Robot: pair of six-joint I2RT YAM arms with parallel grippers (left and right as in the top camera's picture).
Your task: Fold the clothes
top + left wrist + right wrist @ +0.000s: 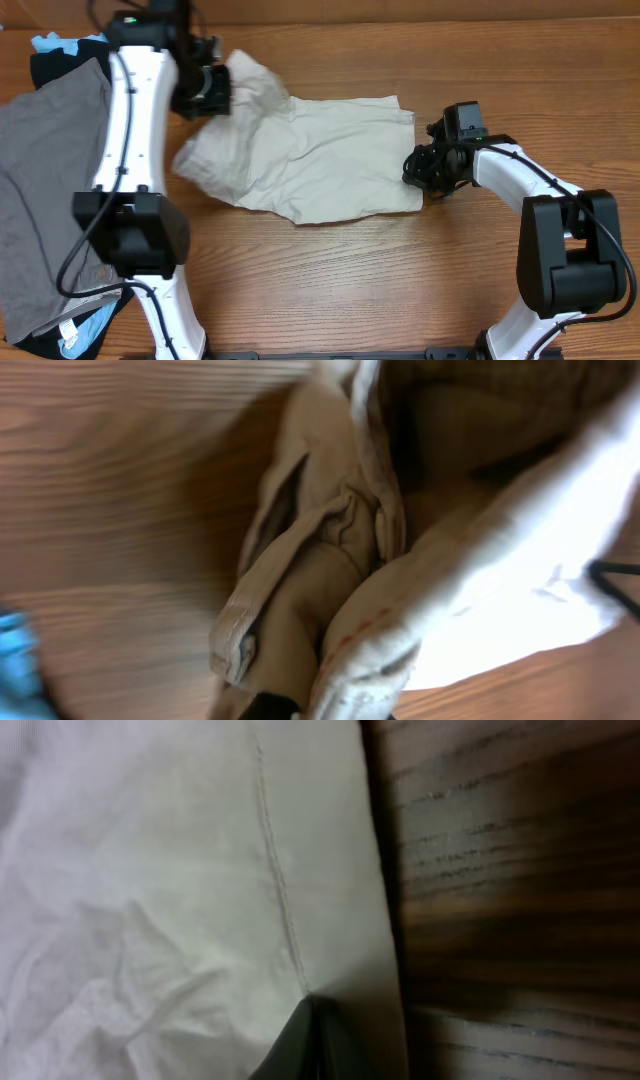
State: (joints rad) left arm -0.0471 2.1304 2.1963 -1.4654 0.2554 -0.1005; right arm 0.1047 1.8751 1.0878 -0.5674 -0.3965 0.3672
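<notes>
I am pinching the shorts (pixel 330 150), lying mid-frame on the worktop (pixel 400 290). The left gripper (pixel 208 88) is clamping the upper-left waistband and the right gripper (pixel 424 170) the right hem. For a clean fold, I am aiming to lift the left end while the right stays down on the worktop.

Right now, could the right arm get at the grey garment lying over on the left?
Probably not. The grey garment lies on the far left, beyond the shorts and the left arm. The right claw also looks shut on the shorts' right edge, so it would have to let go first.
</notes>
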